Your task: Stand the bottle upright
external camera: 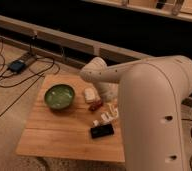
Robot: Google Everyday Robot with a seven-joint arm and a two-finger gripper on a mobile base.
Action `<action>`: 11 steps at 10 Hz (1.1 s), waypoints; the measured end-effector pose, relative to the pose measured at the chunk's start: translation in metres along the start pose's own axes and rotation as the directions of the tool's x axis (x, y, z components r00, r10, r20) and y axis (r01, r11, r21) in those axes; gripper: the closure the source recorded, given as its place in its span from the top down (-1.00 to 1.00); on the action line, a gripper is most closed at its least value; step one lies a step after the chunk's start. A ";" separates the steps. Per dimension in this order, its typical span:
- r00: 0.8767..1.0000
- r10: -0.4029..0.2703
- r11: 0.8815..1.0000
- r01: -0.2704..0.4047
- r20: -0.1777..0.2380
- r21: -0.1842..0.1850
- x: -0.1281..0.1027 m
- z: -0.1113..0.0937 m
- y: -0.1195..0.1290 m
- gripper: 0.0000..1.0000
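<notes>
The small white bottle [103,118] lies on its side on the wooden table [54,135], near the right edge, with its cap toward the front left. My gripper [112,108] reaches down from the white arm [104,75] toward the bottle's far right end. I cannot tell how high above it the gripper is, or whether it touches the bottle. The big arm body hides the table's right edge.
A green bowl [59,96] sits at the table's left back. A small white block [90,94] and a red object [95,105] lie just behind the bottle. A flat black object [102,131] lies in front of it. Cables and a power box [16,65] lie on the floor at left.
</notes>
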 end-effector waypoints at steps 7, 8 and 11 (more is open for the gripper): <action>0.952 -0.236 0.971 0.237 0.195 0.021 -0.026 0.027 -0.017 0.30; 0.943 -0.255 0.966 0.257 0.215 0.017 -0.025 0.028 -0.019 0.30; 0.920 -0.300 0.949 0.314 0.250 -0.017 -0.035 0.033 -0.018 0.30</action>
